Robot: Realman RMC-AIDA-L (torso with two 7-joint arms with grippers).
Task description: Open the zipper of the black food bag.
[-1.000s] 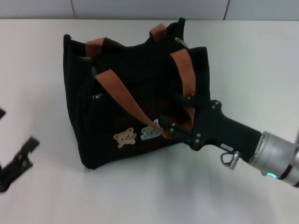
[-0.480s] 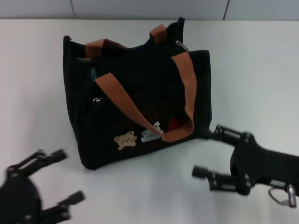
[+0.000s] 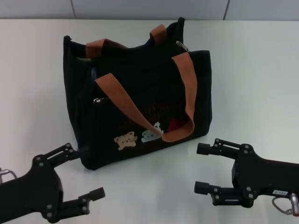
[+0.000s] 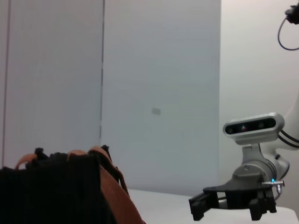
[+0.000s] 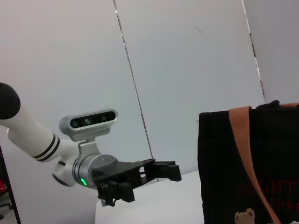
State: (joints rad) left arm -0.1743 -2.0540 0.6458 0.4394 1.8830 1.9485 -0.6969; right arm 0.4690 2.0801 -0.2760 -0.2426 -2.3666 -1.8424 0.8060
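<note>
Standing upright on the white counter [image 3: 252, 70], the black food bag [image 3: 140, 93] sits toward the far middle, one of its two orange-brown handles [image 3: 184, 88] draped over the front and its bear patches [image 3: 125, 139] facing the robot. The zipper [image 3: 181, 45] pull shows as a small silvery tab at the bag's far top rim. Nearer the robot, the left hand [image 3: 86, 175] and the right hand [image 3: 201, 169] flank the bag's front corners, both spread wide and holding nothing, neither touching the fabric.
</note>
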